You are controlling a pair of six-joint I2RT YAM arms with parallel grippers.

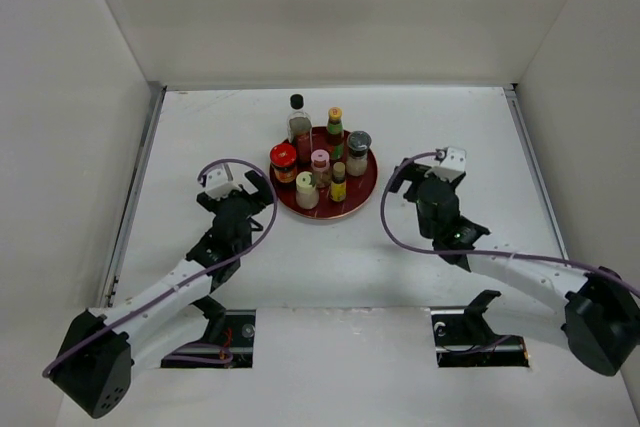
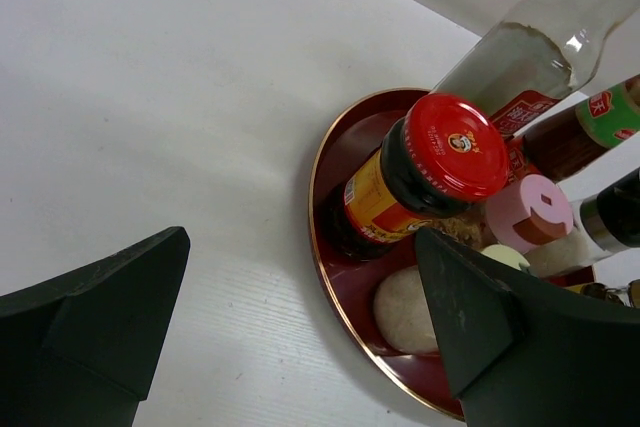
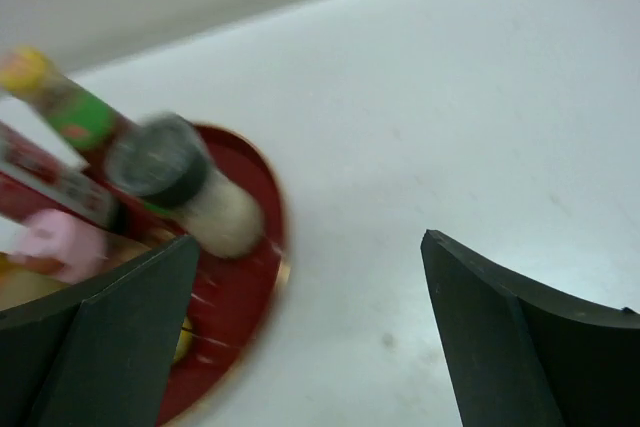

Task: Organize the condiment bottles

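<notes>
A white tabletop (image 1: pixel 330 267) carries a round dark-red plate (image 1: pixel 352 207) toward its far middle; seven condiment bottles (image 1: pixel 322 172) stand upright, crowded together on it; a red-capped jar (image 1: pixel 284 161) is at the left, a cream-capped bottle (image 1: pixel 306 187) in front, a pink-capped bottle (image 1: pixel 320 159) and a yellow-capped bottle (image 1: pixel 338 180) in the middle, an orange-capped bottle (image 1: pixel 335 127) and a grey-capped jar (image 1: pixel 358 150) toward the right, a tall black-capped bottle (image 1: pixel 298 117) at the plate's far edge; the left tool (image 1: pixel 245 187) hovers just beside the left rim, fingers spread apart and empty; the right tool (image 1: pixel 405 179) sits near the right rim, likewise spread and empty.

Apparently seven condiment bottles (image 1: pixel 320 162) stand upright, clustered on the red plate (image 1: pixel 352 201).
</notes>
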